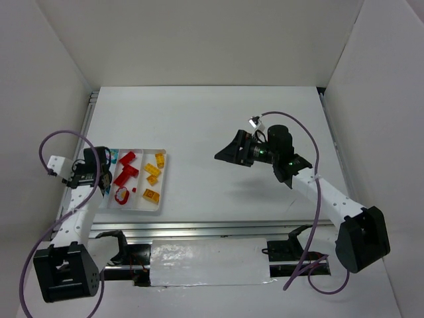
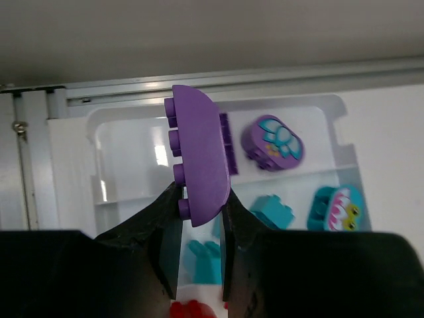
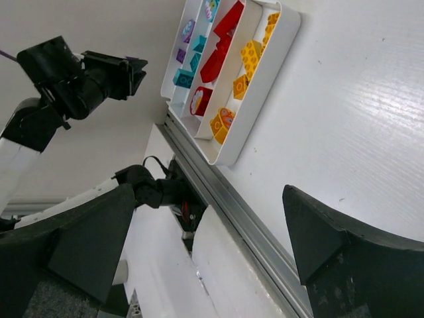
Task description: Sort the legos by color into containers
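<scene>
White table (image 1: 199, 119) enclosed by plain white walls (image 1: 199, 40)

White arms (image 1: 324, 192) with black joints (image 1: 361, 240) and hands (image 1: 226, 154), purple cables (image 1: 63, 134), seemingly green lights (image 1: 289, 161).

Smooth satin plastic on purple brick (image 2: 202, 159); glossy white plastic tray (image 2: 126, 165); table (image 3: 358, 119) low-sheen, faintly streaked; rail (image 3: 232, 205) brushed metal.

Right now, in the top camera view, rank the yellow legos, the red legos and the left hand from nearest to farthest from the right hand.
1. Yellow legos, in the tray compartment closest to the right hand.
2. Red legos, one compartment farther left.
3. Left hand, over the tray's far left side, shut on a purple lego.
</scene>
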`<state>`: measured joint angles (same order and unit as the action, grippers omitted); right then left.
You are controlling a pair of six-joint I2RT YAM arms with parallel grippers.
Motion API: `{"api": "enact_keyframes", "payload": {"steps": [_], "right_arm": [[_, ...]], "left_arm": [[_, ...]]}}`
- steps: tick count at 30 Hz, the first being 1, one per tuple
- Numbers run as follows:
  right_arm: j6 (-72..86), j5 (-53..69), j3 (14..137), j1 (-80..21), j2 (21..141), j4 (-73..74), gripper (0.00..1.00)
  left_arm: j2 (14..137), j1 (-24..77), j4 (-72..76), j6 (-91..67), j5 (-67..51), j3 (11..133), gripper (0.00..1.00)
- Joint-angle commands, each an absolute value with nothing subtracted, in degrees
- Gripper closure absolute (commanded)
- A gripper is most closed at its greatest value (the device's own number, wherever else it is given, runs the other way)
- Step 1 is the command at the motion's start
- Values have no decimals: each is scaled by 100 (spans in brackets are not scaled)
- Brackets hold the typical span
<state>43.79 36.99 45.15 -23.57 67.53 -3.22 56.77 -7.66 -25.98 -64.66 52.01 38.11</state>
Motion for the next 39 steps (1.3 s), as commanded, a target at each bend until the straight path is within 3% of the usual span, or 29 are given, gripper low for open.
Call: {"api": "enact_keyframes", "payload": {"steps": [1,7,13,16,18,26,30,34,37,39], "right_arm": [[4307,3920,4412,-2329,6653,-562,0],[4342,4034,4272,-2338,6767,-606,1],[4447,4052,4175,-2329,6838,-808,1],[4465,4122,4245,-2364,6917,-853,1],[4447,4105,4263,-2391,6943,-844,0],[4412,4104,4289,-2435,7014,-818,0],[4359,4069,4315,-2452,7005,-756,0],[4254,3868,4490,-2504,6873,-425,0],[3833,2930,4885,-2741,6401,469,0],[3412,1675,5297,-3013,6127,1052,0]], "left_arm": [[5827,-1334,-2260,-6549,5125,3656,95],[6205,-2073,-1830,-6469,4290,3490,90],[6381,-2303,-1477,-6205,3999,3226,79],[6363,-2364,-1328,-6144,3921,3120,64],[6381,-2391,-1309,-6152,3902,3129,48],[6390,-2417,-1494,-6389,3832,3199,10],[6101,-2417,-1460,-6153,3359,3305,3],[5381,-2198,-933,-5529,2085,3287,0],[5186,-1558,-887,-5046,1513,3541,1],[5255,-794,-949,-4484,1241,4023,0]]}}
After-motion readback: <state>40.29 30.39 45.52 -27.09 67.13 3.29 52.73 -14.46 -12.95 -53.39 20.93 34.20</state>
